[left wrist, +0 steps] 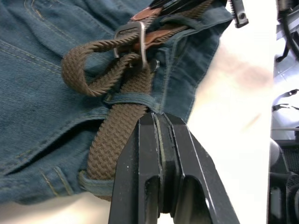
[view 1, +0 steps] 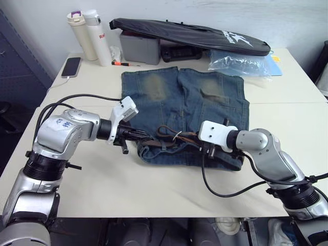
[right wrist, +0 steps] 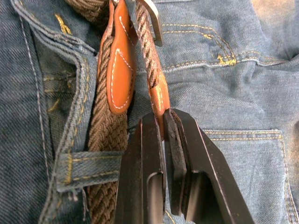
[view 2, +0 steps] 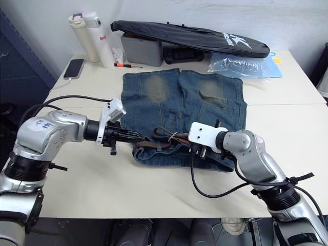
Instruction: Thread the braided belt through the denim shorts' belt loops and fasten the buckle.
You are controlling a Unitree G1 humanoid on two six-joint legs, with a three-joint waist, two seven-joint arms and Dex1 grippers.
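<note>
Nearest the camera, the left gripper [view 1: 134,134] sits at the left end of the waistband of the denim shorts [view 1: 205,105], its jaws pressed together with nothing between them. Just beyond its tips the braided belt [left wrist: 119,135] runs under one of the belt loops [left wrist: 126,99], then curls into a loose loop beside the buckle [left wrist: 135,42], whose silver frame lies on the waistband with the belt's tan leather tab passing through it. The right gripper [view 1: 207,148] comes in from the other side along the same waistband, jaws nearly closed and pinching the tan leather tip of the belt's free end; a second belt loop [right wrist: 86,163] crosses the strap next to it. The shorts lie flat on the cream table [view 1: 154,189], waistband toward the robot, legs with two lighter worn patches pointing away. Farther back sit a phone [view 1: 71,66], two tall bottles [view 1: 89,36], a grey box [view 1: 139,48], a clear plastic bag [view 1: 238,64], and a long black zipped bag [view 1: 189,35] along the far edge
</note>
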